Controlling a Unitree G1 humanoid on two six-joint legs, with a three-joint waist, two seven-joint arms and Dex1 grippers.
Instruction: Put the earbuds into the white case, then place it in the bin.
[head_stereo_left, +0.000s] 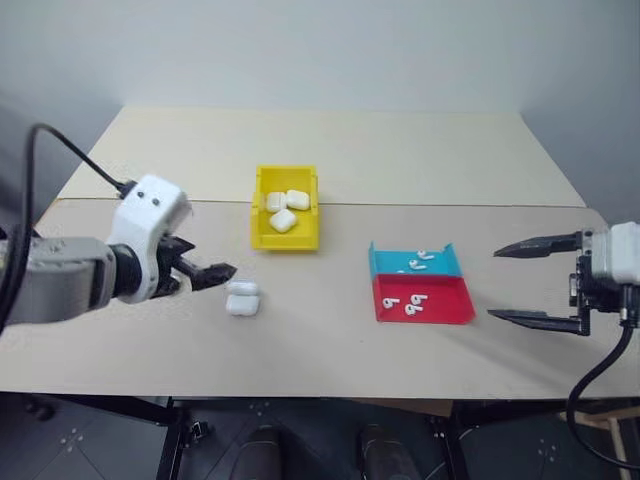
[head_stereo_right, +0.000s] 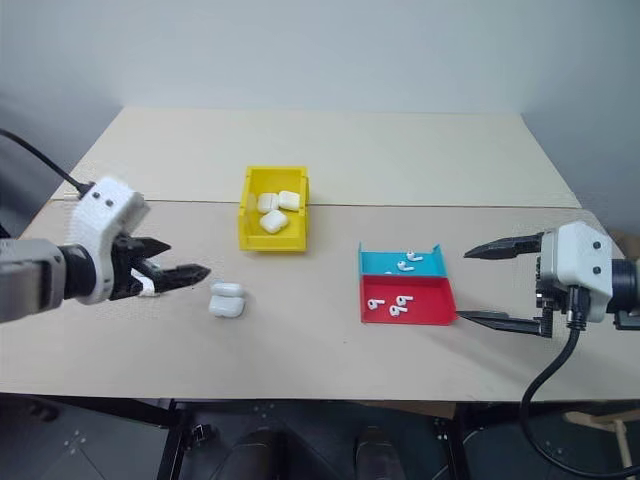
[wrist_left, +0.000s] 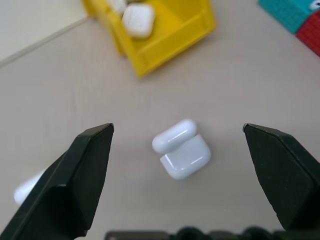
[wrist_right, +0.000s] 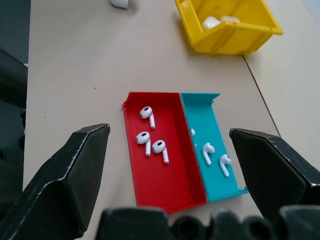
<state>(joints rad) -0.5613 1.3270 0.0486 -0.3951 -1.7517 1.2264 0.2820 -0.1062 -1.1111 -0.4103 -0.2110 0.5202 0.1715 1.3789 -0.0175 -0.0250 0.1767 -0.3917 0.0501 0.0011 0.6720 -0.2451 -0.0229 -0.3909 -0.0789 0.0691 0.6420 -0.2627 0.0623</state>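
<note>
A white case (head_stereo_left: 243, 298) lies on the table with its lid flipped up, and its inside cannot be seen. My left gripper (head_stereo_left: 218, 272) hovers just left of it, open and empty; the left wrist view frames the case (wrist_left: 182, 148) between the two fingers. The yellow bin (head_stereo_left: 285, 241) stands behind the case and holds three shut white cases (head_stereo_left: 284, 209). Three earbuds (wrist_right: 151, 141) lie in a red tray (head_stereo_left: 447, 310) and more earbuds (head_stereo_left: 419, 261) in the blue tray (head_stereo_left: 447, 266) behind it. My right gripper (head_stereo_left: 495, 283) hangs open and empty to the right of the trays.
The two trays sit side by side right of centre, near the table's front half. A seam crosses the table behind the bin. Bare tabletop (head_stereo_left: 330, 310) lies between the open case and the trays, and the table's front edge is close to both arms.
</note>
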